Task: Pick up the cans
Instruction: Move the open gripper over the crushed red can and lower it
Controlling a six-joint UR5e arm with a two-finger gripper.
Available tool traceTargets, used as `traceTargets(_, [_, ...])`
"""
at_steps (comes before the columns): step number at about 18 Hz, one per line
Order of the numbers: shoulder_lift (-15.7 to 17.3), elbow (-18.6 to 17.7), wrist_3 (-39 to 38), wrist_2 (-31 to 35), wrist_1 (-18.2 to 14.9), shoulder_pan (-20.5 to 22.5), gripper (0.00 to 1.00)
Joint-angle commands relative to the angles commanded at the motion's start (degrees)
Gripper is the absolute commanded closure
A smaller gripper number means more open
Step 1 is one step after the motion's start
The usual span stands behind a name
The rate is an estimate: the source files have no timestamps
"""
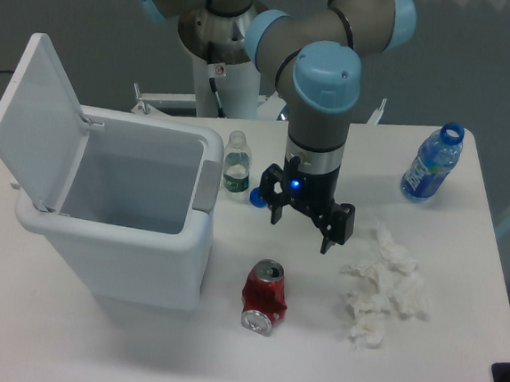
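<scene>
A dented red can (264, 296) with silver ends lies on its side on the white table, near the front and just right of the bin. My gripper (302, 230) hangs above the table behind the can and slightly to its right, fingers pointing down. It is open and holds nothing. A clear gap separates the fingertips from the can.
A white bin (124, 211) with its lid raised stands at the left. A small clear green-labelled bottle (236, 164) and a blue cap (256, 196) sit behind the gripper. Crumpled white tissue (382, 287) lies right of the can. A blue bottle (432, 164) stands at the far right.
</scene>
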Motion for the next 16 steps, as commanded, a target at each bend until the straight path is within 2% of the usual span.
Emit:
traceTargets(12, [-2.4,-0.2,-1.1,1.4,0.0,-1.6,0.0])
traceTargets(16, [-5.5,-0.2,-1.0,4.4,0.0,-3.3,0.0])
